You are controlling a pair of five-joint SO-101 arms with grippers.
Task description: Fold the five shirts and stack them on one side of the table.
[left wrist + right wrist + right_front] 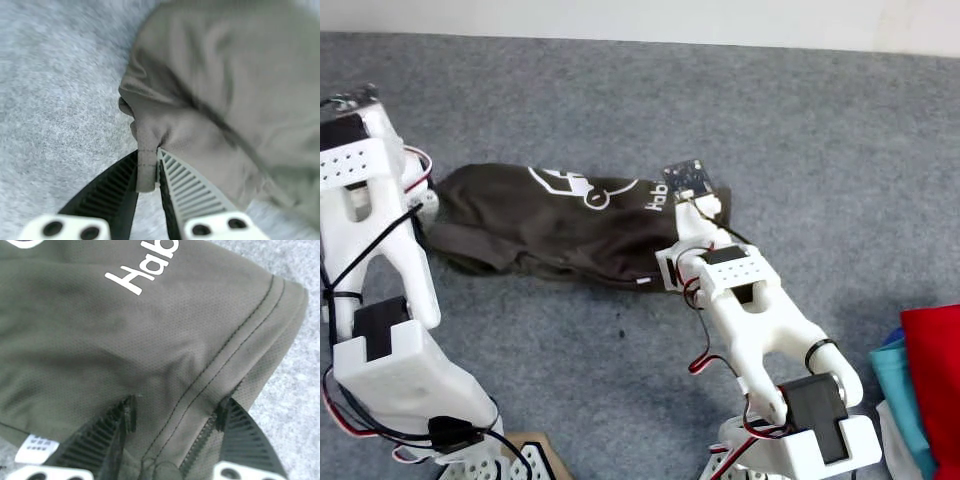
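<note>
The step in hand looks like a fold of the dark shirt, which lies bunched lengthwise on the grey bench, left of middle. The left gripper sits at the shirt's left end, its jaws pressed together on a small tuck of cloth at the edge. The right gripper is at the opposite end, over the stitched hem. Its jaws are spread, with the hem lying between them and not yet pinched. The next move probably calls for the left jaws to open again and move off their end, while the right gripper stays open and still. Open bench lies beyond the shirt and between it and the arms' bases, which gives room for a fold. A pile of folded shirts, red over teal and white, sits at the bench's right edge, well apart from the dark shirt. The finished fold would have to travel right to join it.
</note>
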